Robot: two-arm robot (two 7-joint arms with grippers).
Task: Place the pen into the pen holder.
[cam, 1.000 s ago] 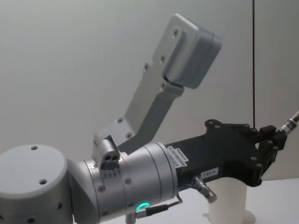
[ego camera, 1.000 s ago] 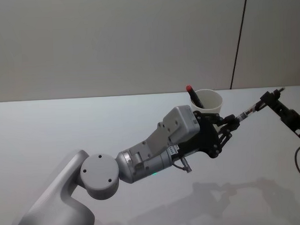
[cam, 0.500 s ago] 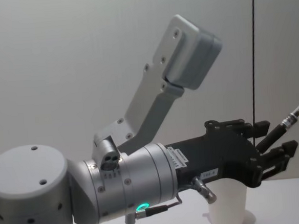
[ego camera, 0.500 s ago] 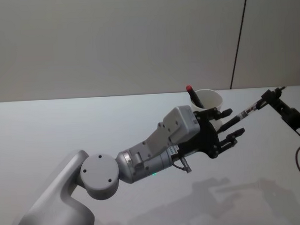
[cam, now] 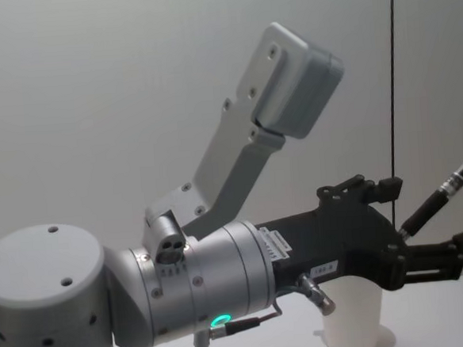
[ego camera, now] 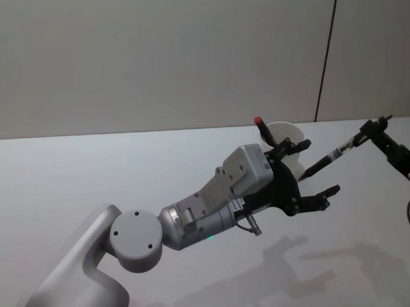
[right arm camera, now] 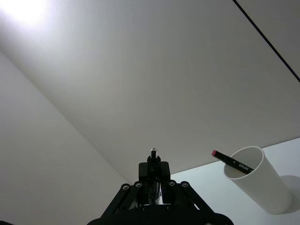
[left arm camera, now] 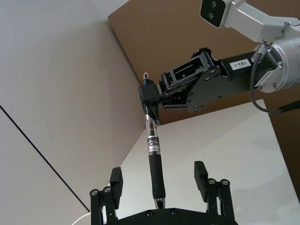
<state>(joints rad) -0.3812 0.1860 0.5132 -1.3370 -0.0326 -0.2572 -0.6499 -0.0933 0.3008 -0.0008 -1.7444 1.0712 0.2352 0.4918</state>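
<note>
1. Right gripper is pinching the pen at its clicker end, jaws clenched on it. It is carrying the pen alone.
2. Left gripper is sitting with its jaws spread wide. The pen's black grip sleeve is hanging between them, with a gap on both sides and nothing touching.
3. Handling, as I'm judging it: the pen is looking light and stiff, with a smooth clear barrel that is likely slippery. The rubber sleeve is the better place to take hold. An end pinch is leaving a long free length, so it may be pivoting easily if bumped.
4. Axis: in the head view the pen is running straight from between the left jaws, at the left gripper, up to the right jaws, at the right gripper. The writing tip is pointing into the left palm and the clicker is pointing out past the right jaws. It is lying tilted, nowhere near upright.
5. The cup is standing on the tabletop just beyond the left jaws and well apart from the right jaws. A red-tipped marker is already leaning inside it.
6. The pen is not over the cup yet. It is needing its tip swung downward before any drop.
</note>
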